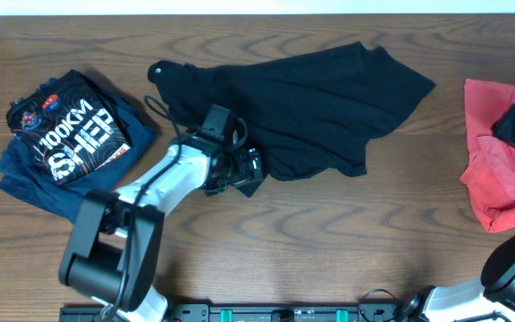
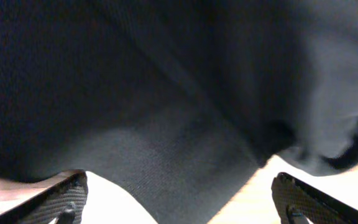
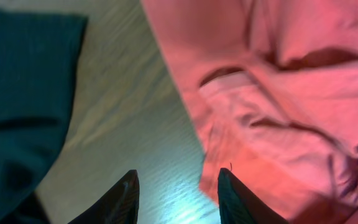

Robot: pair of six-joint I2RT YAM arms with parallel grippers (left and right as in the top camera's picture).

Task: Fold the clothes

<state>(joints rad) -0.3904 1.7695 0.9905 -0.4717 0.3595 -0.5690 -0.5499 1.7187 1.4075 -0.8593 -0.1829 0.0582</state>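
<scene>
both left gripper (image 1: pixel 243 170) and right gripper (image 3: pixel 178 186) gape empty; left should pinch the black tee (image 1: pixel 311 89) hem just ahead.

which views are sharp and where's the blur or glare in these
Overhead: sharp and evenly lit, though the black tee swallows fold detail. Left wrist: the tee fills the frame, soft at the right, and the table below it is blown out white. Right wrist: the red garment is blurred, with bluish glare on the table at the right gripper.
</scene>
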